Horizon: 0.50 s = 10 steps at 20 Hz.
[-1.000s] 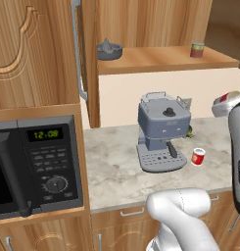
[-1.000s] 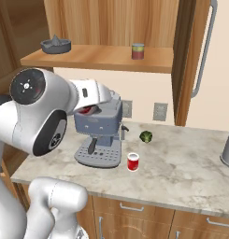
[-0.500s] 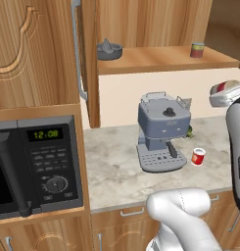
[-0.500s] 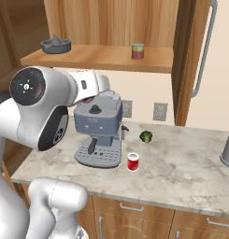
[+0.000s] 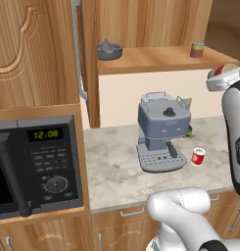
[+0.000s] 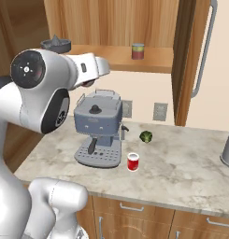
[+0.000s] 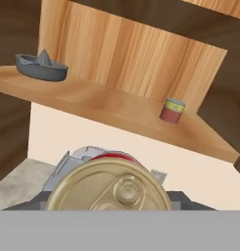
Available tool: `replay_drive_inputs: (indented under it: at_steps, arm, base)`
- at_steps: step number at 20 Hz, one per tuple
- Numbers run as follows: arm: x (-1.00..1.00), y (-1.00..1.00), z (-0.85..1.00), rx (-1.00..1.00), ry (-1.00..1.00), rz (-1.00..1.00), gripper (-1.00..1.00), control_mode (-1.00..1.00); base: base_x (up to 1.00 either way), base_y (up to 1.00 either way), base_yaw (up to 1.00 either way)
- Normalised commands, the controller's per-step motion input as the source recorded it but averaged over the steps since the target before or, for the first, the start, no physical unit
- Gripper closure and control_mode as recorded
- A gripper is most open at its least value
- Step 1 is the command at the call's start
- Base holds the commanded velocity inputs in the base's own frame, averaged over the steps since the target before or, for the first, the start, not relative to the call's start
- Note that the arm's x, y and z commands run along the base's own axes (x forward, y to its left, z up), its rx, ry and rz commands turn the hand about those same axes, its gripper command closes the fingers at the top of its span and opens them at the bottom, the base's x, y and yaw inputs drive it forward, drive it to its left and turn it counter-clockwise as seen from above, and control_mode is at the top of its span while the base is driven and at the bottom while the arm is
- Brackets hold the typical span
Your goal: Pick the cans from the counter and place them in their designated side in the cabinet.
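So I had the gripper (image 7: 109,208) clamped on a can (image 7: 109,186) up near the cabinet shelf (image 7: 116,110), with the bright red can (image 6: 133,162) sitting on the counter (image 6: 181,168) beside the coffee machine (image 6: 98,128).

Just in front of the claw, a gold-topped can (image 7: 109,188) with a red rim. Below it, a blue-grey coffee machine (image 5: 162,130) on beige, grey-veined counter (image 5: 116,162), beside a bright red, white-labelled can (image 5: 198,156). Beyond, light-brown cabinet (image 7: 111,108) planks carry a dark red, greenish-banded can (image 7: 172,110) and a grey juicer (image 7: 40,66).
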Motion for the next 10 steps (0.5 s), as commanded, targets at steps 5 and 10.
replay_drive_inputs:
  at_steps: [5, 10]
  arm:
    - [0.2, 0.0, 0.26, 0.04, -0.01, 0.0, 1.0, -1.0]
    - [0.18, 0.0, 0.12, 0.04, -0.03, -0.03, 1.0, -1.0]
  base:
    - [0.0, 0.0, 0.0]
    - [0.0, 0.0, 0.0]
